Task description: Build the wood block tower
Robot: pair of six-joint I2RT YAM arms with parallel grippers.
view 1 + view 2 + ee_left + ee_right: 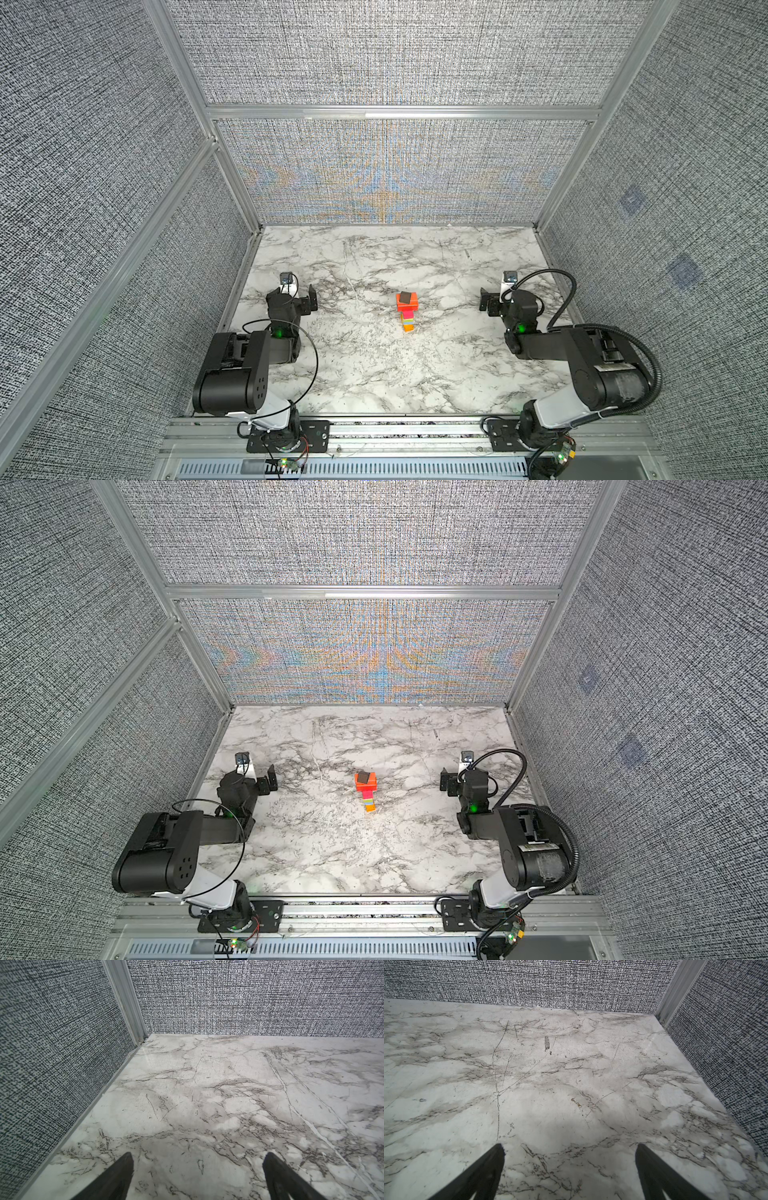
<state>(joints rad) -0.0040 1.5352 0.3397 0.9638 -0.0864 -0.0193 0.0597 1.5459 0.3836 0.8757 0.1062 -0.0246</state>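
The wood block tower (407,312) (366,791) stands upright in mid-table in both top views. From the table up it stacks orange, light blue, yellow-green and magenta blocks, then a wider red-orange slab (407,307) with a small dark brown square block (406,297) on top. My left gripper (297,293) (198,1156) hangs well to the tower's left, open, with only bare marble between its fingers. Well to the tower's right is my right gripper (500,297) (570,1147), open too and holding nothing. Neither wrist view shows the tower.
The marble table (374,365) is closed in by grey woven walls on the left, back and right, with aluminium posts (126,1001) (675,987) in the back corners. Both arm bases sit on a metal rail (407,432) along the front edge.
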